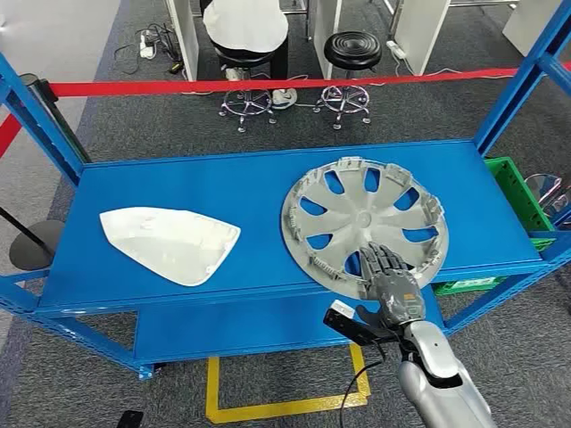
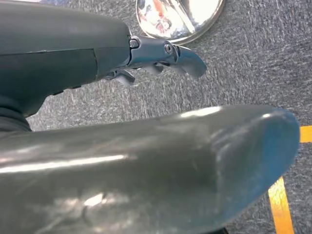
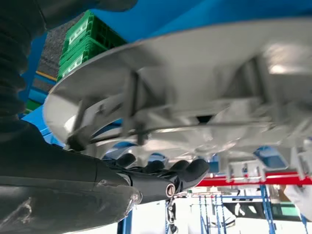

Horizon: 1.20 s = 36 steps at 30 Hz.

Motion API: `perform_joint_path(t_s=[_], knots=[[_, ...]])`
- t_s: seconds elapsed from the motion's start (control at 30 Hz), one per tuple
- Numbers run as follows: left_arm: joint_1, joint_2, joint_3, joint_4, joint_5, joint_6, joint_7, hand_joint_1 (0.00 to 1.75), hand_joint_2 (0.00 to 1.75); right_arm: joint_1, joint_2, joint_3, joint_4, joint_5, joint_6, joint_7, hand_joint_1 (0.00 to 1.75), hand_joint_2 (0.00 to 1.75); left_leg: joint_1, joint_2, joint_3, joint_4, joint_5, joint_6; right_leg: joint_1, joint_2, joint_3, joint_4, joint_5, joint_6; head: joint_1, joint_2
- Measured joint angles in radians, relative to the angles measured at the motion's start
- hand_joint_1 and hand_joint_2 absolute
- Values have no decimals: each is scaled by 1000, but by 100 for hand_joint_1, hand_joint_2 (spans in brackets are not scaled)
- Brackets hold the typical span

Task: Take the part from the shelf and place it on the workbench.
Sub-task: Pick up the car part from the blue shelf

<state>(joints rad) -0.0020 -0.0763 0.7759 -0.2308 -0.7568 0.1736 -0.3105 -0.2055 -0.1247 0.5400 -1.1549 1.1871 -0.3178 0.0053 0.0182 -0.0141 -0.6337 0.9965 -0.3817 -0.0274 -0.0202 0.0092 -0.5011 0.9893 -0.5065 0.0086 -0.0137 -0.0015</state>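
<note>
The silver hubcap (image 1: pixel 364 228) lies inner side up on the blue shelf (image 1: pixel 249 178), on the shelf's right half, with its near edge reaching the shelf's front lip. Blue shows through its spoke openings, and small clips stand up around its rim. The right hand (image 1: pixel 391 283) rests on the hubcap's near edge, dark fingers (image 1: pixel 377 261) laid over the rim and pointing toward the hubcap's centre. In the right wrist view the hubcap (image 3: pixel 206 92) sits just beside the hand (image 3: pixel 92 185), and the fingers (image 3: pixel 184 171) lie against its ribbed inner face; whether they actually clamp the rim or merely touch it, I cannot tell.

To the left of the hubcap, well apart from it on the same shelf, lies a white, roughly triangular cover (image 1: pixel 171 242). To the right of the hubcap, past the shelf's end, a green crate (image 1: pixel 518 192) sits beside the frame. Beyond the hubcap, behind the shelf, a red tape (image 1: pixel 269 85) stretches across, and past it stand two black stools (image 1: pixel 351 49) on chrome bases, with a person in white seated on one. Below the hubcap's side of the shelf, yellow floor marking (image 1: pixel 269 410) runs over grey carpet.

The left hand (image 2: pixel 110 63) hangs over the carpet, its fingers (image 2: pixel 173 51) loosely curled and close together, holding nothing, with a shiny round base (image 2: pixel 180 17) on the floor near them.
</note>
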Motion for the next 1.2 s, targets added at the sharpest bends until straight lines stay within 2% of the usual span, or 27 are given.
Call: perform_joint_path(t_s=[0.07,0.13,0.27,0.33,0.47,0.97,1.2], knots=[[0,0,0,0,0,0,0,0,0,1,0,-1,0,0,0,0,0,175,-1,0,1,0,-1,3,0,0,3,-5,0,1,0,0],[0,-1,0,0,0,0,0,0,0,3,0,-3,1,-1,0,0,0,175,-2,0,2,0,-4,8,-1,-1,8,-14,2,9,0,0],[0,-1,1,0,-4,0,1,0,0,3,0,-7,3,-2,3,0,0,175,-5,0,3,0,-5,12,-5,-1,13,-25,4,45,-1,0],[0,-1,2,0,-8,0,3,0,0,4,0,-15,6,1,6,1,4,175,-6,0,3,0,-5,12,-7,-1,14,-26,4,55,-1,0],[1,-1,6,0,-18,-1,3,0,0,11,-1,-34,7,15,10,6,175,175,-5,0,7,0,-5,12,-7,-1,17,-26,3,58,-1,0],[1,-5,43,0,-47,-4,-1,0,0,51,-9,-103,-1,153,-50,71,175,175,-2,0,12,-1,-5,12,-4,-2,22,-26,2,57,-1,0],[11,-41,95,0,-20,94,79,0,0,167,-24,-112,-117,260,-151,90,175,175,-3,0,12,-1,-5,13,-4,-2,22,-26,2,57,-1,0]])
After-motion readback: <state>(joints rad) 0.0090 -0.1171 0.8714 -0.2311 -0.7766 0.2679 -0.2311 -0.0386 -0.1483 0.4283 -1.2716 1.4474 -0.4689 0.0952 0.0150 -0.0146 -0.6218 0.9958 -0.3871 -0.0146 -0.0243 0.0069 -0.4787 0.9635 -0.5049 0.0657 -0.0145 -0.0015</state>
